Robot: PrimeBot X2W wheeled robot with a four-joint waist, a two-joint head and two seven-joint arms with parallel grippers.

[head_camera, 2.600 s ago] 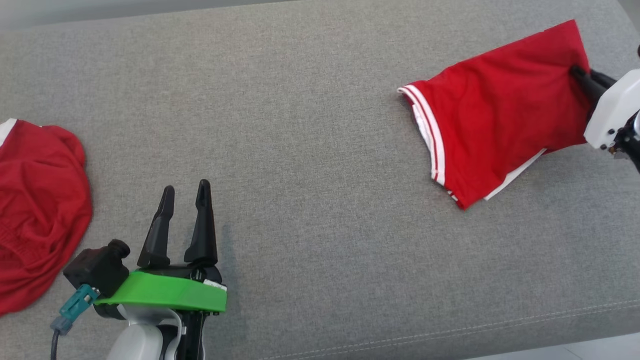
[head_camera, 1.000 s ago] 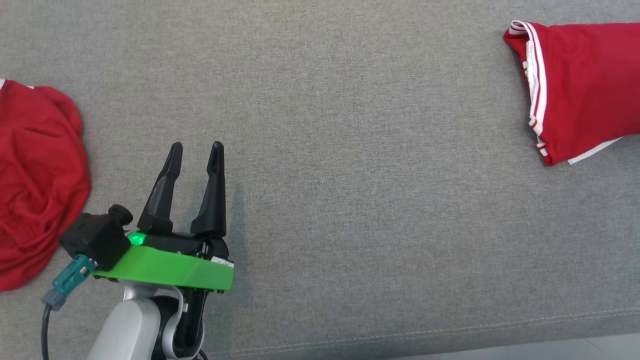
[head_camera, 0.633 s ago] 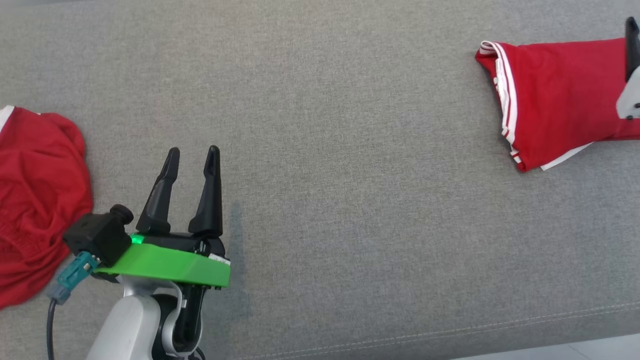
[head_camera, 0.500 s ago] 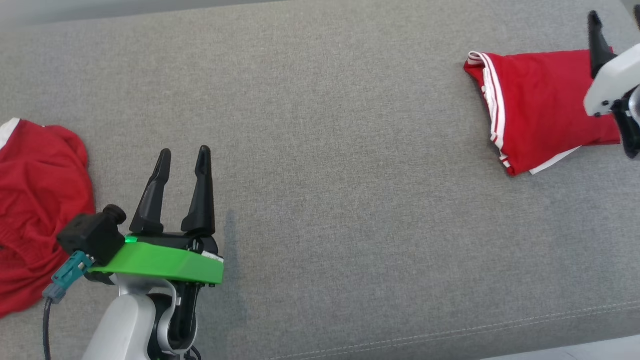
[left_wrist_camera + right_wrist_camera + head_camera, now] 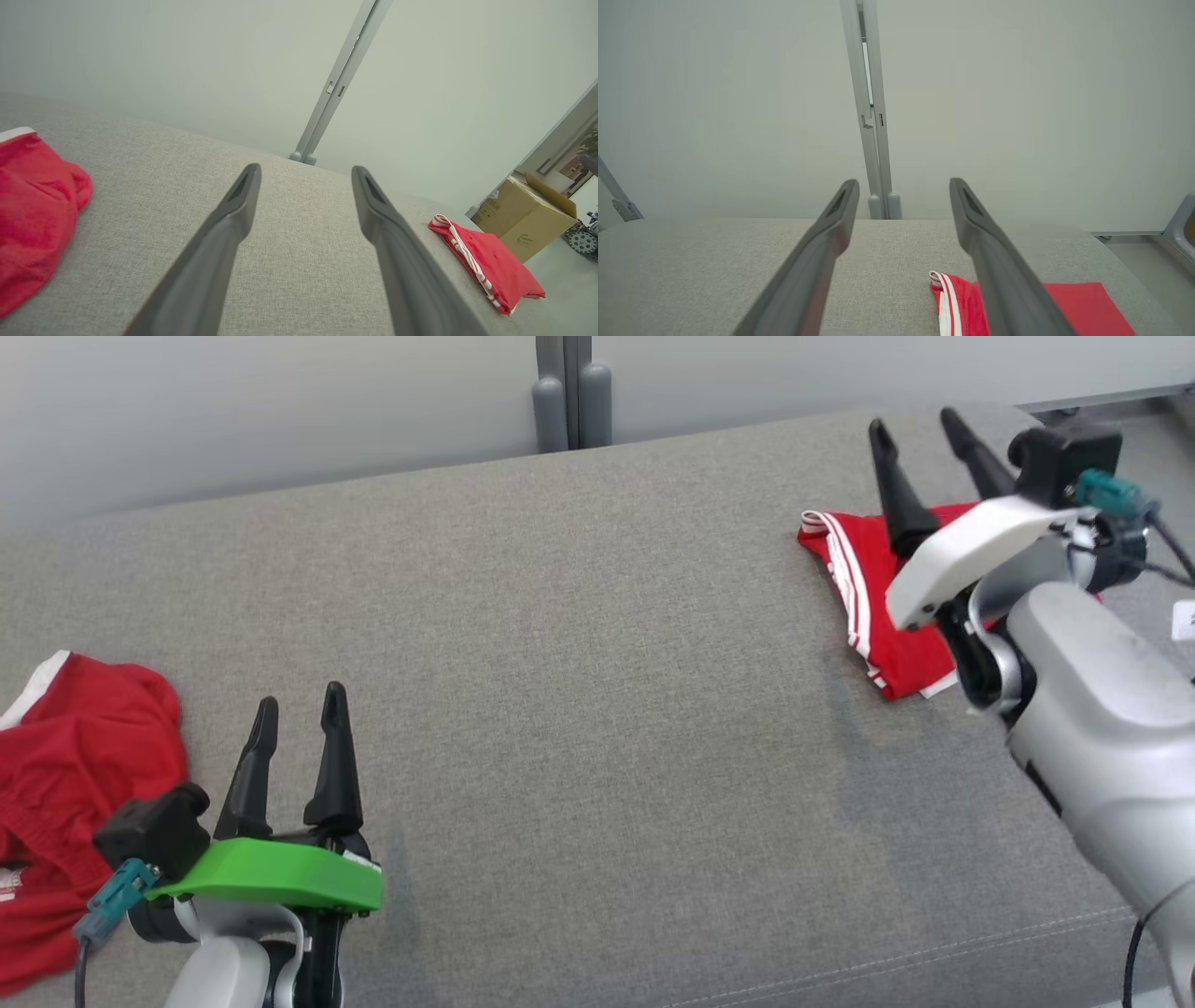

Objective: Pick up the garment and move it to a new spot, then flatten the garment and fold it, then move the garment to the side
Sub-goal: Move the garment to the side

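- Tapering to narrow tips, the two dark matte fingers of the left gripper (image 5: 300, 697) (image 5: 304, 169) stand spread wide and empty over bare upholstery.
- The right gripper (image 5: 914, 421) (image 5: 903, 182) is parted just as wide and holds no cloth.
- A glossy green mount (image 5: 271, 882) sits behind the left fingers, and a smooth white mount (image 5: 971, 551) behind the right.
- The folded red shorts (image 5: 873, 565) (image 5: 490, 266) (image 5: 1083, 303) lie at the far right end of the grey cushion (image 5: 597, 709), below the right gripper.
- They form a flat, thin, smooth packet with white double stripes along the hem facing the middle.
- The cushion is a coarse grey weave with a stitched seam along its front.
- A crumpled red garment (image 5: 84, 784) (image 5: 32, 210) lies in soft rumpled folds at the left end.
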